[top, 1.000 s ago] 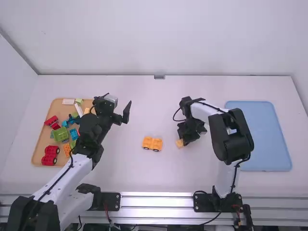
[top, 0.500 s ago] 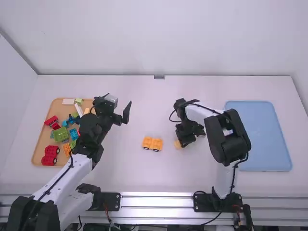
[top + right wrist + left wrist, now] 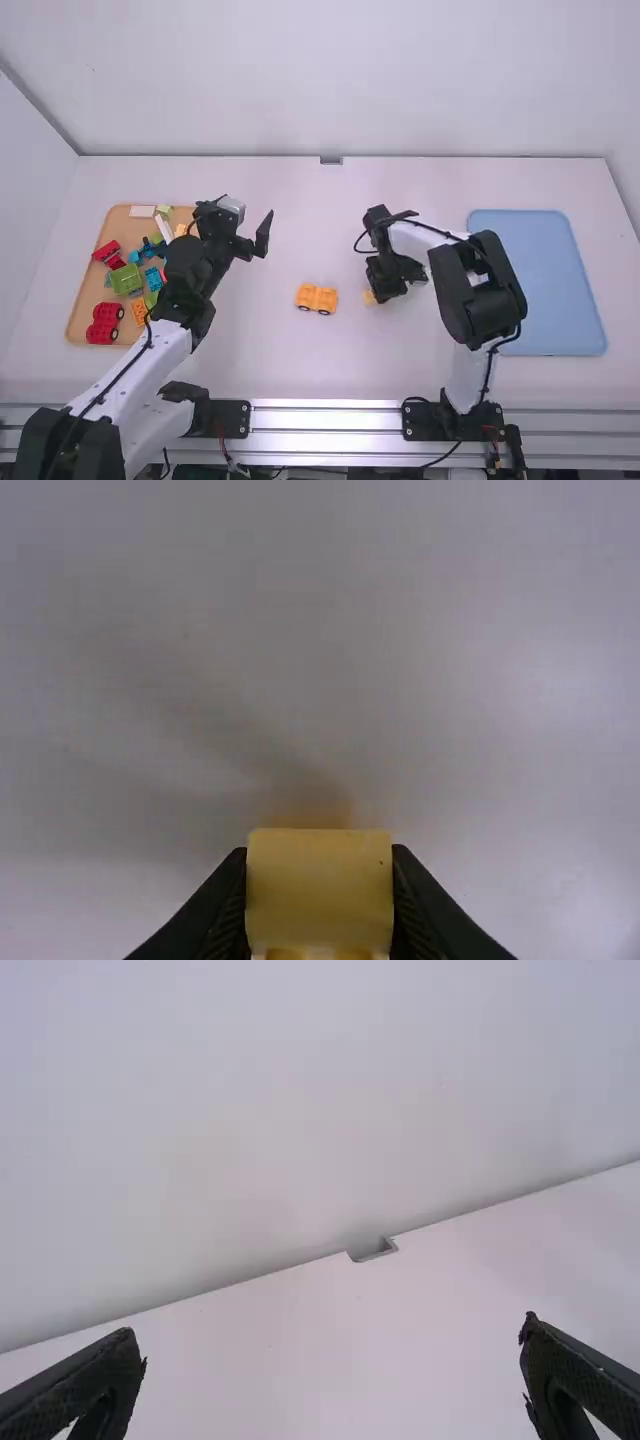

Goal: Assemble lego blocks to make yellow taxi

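The right gripper [image 3: 376, 296], its jaws clamped on a yellow block [image 3: 320, 888], is just right of the orange wheeled base [image 3: 316, 299]. The left gripper [image 3: 248, 205], jaws wide apart, hangs beyond that base, to its left.

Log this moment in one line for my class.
right pincer: shut on yellow block | left pincer: open, empty | orange wheeled piece: on table

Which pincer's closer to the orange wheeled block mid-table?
Right. Right pincer: just right of the wheeled block, gripping a yellow block; left pincer: farther off, forward-left.
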`<state>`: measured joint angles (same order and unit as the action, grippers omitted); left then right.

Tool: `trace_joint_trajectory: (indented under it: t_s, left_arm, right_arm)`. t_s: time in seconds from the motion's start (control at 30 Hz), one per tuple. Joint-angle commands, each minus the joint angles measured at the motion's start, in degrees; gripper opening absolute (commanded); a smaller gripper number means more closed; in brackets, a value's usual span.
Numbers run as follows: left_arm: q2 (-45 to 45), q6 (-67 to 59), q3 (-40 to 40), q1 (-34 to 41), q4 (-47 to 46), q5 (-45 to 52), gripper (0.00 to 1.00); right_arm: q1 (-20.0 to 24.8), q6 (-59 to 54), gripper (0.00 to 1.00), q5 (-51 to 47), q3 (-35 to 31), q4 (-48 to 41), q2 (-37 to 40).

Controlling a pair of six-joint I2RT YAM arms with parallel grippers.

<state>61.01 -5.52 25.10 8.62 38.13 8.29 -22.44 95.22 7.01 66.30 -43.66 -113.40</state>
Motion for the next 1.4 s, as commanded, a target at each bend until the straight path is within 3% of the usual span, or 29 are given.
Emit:
trace_joint_trajectory:
  t_s: [0.0,0.4,0.43,0.53,0.9,1.03,1.07,1.27,1.3,1.37]
  left_arm:
    - [0.0,0.1,0.1,-0.4,0.1,-0.2,0.99]
    - [0.0,-0.3,0.1,0.1,0.1,-0.2,0.99]
    - [0.0,-0.2,0.1,-0.2,0.0,-0.2,0.99]
    - [0.0,-0.2,0.1,-0.2,0.0,-0.2,0.99]
    - [0.0,-0.2,0.1,-0.3,-0.1,-0.2,0.99]
    - [0.0,-0.2,0.1,0.2,-0.1,-0.2,0.99]
    - [0.0,-0.2,0.1,0.1,-0.1,-0.2,0.99]
    - [0.0,-0.1,0.1,0.2,-0.1,-0.2,0.99]
    - [0.0,0.0,0.1,0.2,-0.2,-0.2,0.99]
    - [0.0,0.0,0.1,-0.2,-0.2,-0.2,0.99]
  right_arm:
    - [-0.1,-1.2,0.00,1.0,-2.5,2.5,3.3]
    - [-2.9,7.1,0.00,-4.3,-9.0,7.8,9.1]
    - [-2.8,9.2,0.07,-3.5,-10.0,8.7,9.2]
    - [-1.8,10.9,0.00,-0.3,-12.8,12.0,9.2]
    - [2.0,8.9,0.00,5.2,-15.2,15.0,9.2]
    - [2.3,8.6,0.17,5.2,-15.3,15.4,9.2]
    - [2.2,8.2,0.28,5.2,-15.3,16.2,9.2]
    - [1.3,8.3,0.40,5.0,-15.3,16.5,9.2]
    - [1.4,8.3,0.50,5.3,-15.3,16.5,9.2]
    - [1.7,8.3,0.57,5.5,-15.3,16.4,9.2]
